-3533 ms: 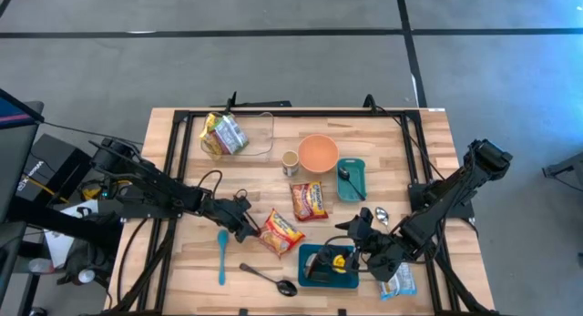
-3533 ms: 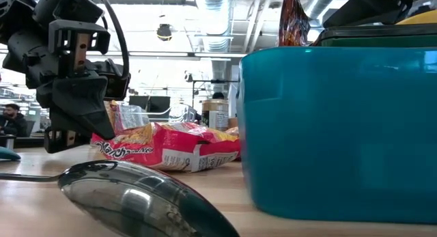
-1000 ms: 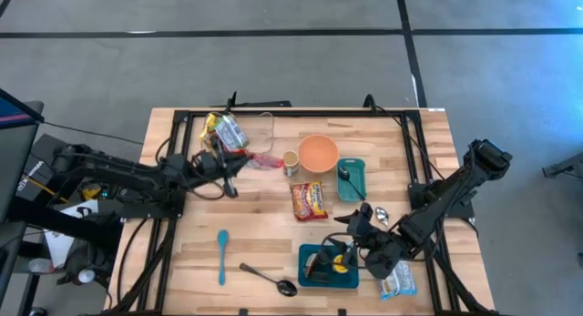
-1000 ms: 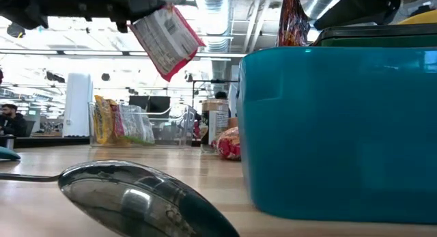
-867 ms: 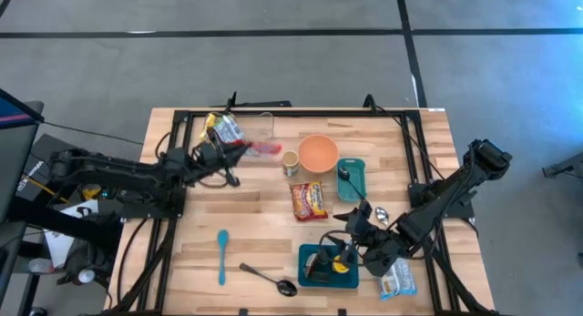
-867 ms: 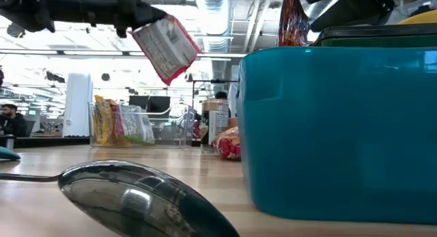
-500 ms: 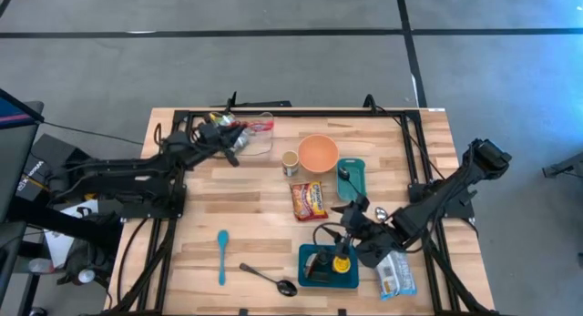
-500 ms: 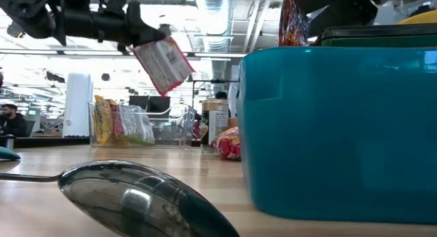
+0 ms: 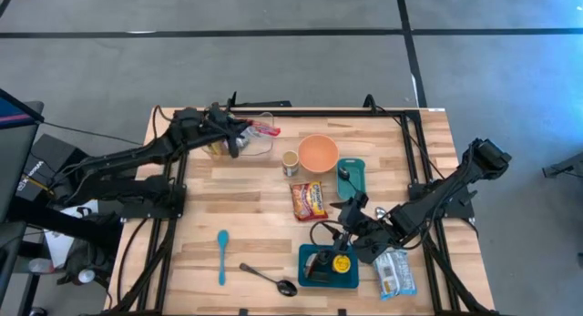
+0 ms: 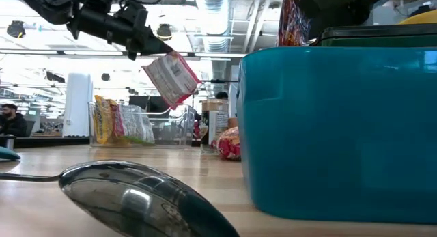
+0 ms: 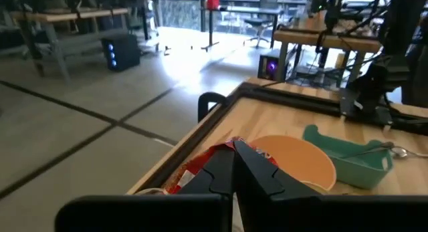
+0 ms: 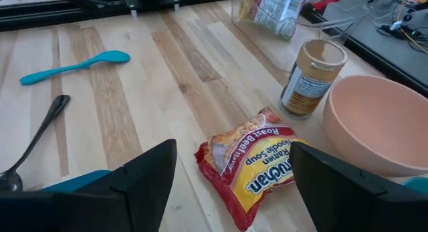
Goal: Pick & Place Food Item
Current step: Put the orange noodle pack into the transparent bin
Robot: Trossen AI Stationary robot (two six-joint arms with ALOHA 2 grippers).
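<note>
A red ramen packet (image 10: 171, 78) hangs in the air over the clear plastic bin (image 9: 260, 137) at the worktop's (image 9: 246, 225) far edge, pinched at one end by the left end effector (image 9: 235, 132), its fingers pressed together on the wrapper. Other snack bags (image 10: 123, 124) already sit in the bin. The carry appears nearly done; next, by the look of it, the packet must be lowered inside the walls and let go. The right end effector (image 9: 346, 232) waits, fingers spread, near a second ramen packet (image 12: 257, 166) and the teal container (image 9: 326, 266).
</note>
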